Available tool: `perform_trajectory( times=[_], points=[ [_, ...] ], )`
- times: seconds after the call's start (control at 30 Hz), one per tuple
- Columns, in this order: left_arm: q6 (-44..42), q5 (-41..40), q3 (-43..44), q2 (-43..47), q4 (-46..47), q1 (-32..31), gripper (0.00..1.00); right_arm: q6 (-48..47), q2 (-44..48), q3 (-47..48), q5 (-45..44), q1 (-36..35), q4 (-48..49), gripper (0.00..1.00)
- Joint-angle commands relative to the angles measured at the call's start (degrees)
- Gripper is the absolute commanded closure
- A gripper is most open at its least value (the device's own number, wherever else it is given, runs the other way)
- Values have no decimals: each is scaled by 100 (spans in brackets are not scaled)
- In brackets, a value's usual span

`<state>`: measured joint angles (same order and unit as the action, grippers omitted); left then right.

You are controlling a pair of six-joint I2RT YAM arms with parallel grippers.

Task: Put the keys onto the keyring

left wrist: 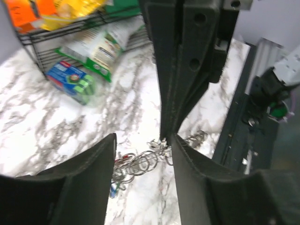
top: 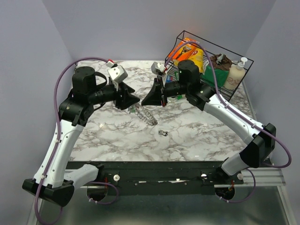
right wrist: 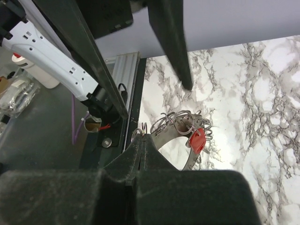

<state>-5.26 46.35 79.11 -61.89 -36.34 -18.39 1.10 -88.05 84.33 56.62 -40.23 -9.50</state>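
The keyring (top: 146,116) is a looped metal band with wire rings between the two grippers at mid table. My right gripper (right wrist: 142,136) is shut on a thin wire ring at one end of that band. In the right wrist view, the curved band with its wire rings and a red tag hangs just beyond its tip. My left gripper (left wrist: 144,140) stands open above the band (left wrist: 138,163), nothing between its fingers (left wrist: 89,178). The right gripper (left wrist: 165,133) comes in nearly level from the right and pinches the ring next to the left one's right finger. A loose small key (top: 163,133) lies nearer the front.
A black wire basket (top: 243,61) at the back right holds snack bags and a pump bottle (top: 236,74). A blue and green packet (left wrist: 70,82) lies on the marble in front of it. The black base rail (top: 154,171) runs along the near edge.
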Motion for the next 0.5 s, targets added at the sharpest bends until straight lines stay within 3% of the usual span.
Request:
perform_trajectory(
  times=[0.0, 0.23, 0.47],
  points=[
    [673, -1040, -220, 361, 873, 20, 32, 153, 419, -215, -212, -29, 518, 100],
    [833, -733, -431, 599, 1269, 134, 28, 382, 632, -559, -468, -29, 1178, 99],
    [658, 6, -721, 880, 1577, 143, 27, -58, 665, -716, 603, -20, 1616, 99]
  ],
)
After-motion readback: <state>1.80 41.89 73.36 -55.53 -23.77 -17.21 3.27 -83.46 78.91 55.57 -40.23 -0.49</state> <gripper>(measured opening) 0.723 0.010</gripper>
